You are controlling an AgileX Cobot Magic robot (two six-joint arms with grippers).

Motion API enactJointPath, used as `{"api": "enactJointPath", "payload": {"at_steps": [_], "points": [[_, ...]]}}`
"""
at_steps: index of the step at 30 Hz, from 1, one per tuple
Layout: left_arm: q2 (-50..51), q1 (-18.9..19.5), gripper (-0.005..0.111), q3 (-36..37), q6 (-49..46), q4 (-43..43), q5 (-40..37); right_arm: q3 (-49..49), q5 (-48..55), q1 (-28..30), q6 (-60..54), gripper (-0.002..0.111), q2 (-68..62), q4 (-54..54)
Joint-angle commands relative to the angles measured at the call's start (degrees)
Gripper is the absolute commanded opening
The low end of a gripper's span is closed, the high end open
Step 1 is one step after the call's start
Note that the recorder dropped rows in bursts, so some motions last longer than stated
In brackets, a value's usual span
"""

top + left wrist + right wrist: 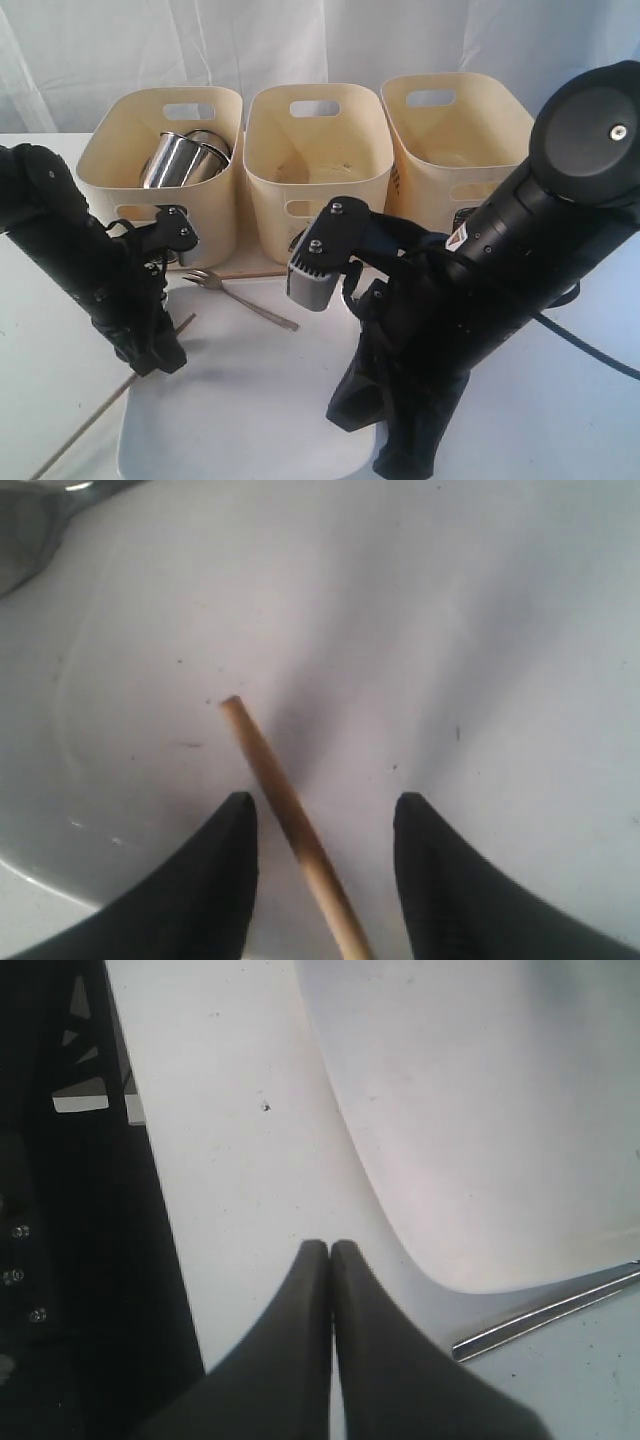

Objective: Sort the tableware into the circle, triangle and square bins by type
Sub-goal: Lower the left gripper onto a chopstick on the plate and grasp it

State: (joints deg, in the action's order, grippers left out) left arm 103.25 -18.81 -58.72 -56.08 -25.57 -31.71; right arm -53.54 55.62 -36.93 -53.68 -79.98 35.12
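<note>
Below, the left gripper [324,800] stands open astride a chopstick [272,780] whose tip lies on the plate [450,630]. The right gripper [330,1252], pressed shut and empty, is over the table [230,1160] just beside the plate's corner. Mugs [178,158] sit in the left bin [105,165], with a fork [240,298] lying before it.

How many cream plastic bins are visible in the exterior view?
3, in a row at the back: the left bin, holding a steel mug; the middle bin; the right bin. None seems hidden.
</note>
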Motion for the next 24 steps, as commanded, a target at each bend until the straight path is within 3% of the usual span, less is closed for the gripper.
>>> {"api": "enactJointPath", "payload": {"at_steps": [1, 5, 9, 18, 24], "points": [[0.1, -0.3, 0.049, 0.3, 1.9, 1.9, -1.2, 0.3, 0.8, 0.5, -0.4, 0.000, 0.5, -0.2], [0.1, -0.3, 0.038, 0.3, 1.9, 2.1, -1.0, 0.3, 0.9, 0.5, -0.4, 0.000, 0.5, -0.2], [0.1, -0.3, 0.002, 0.3, 1.9, 2.2, -1.2, 0.3, 1.0, 0.5, -0.4, 0.000, 0.5, -0.2], [-1.0, -0.3, 0.000, -1.8, 2.2, 1.6, -4.4, 0.3, 1.0, 0.5, -0.4, 0.000, 0.5, -0.2], [-6.9, -0.3, 0.000, -5.3, 1.6, -2.4, -6.7, 0.3, 1.0, 0.5, -0.4, 0.000, 0.6, -0.2]]}}
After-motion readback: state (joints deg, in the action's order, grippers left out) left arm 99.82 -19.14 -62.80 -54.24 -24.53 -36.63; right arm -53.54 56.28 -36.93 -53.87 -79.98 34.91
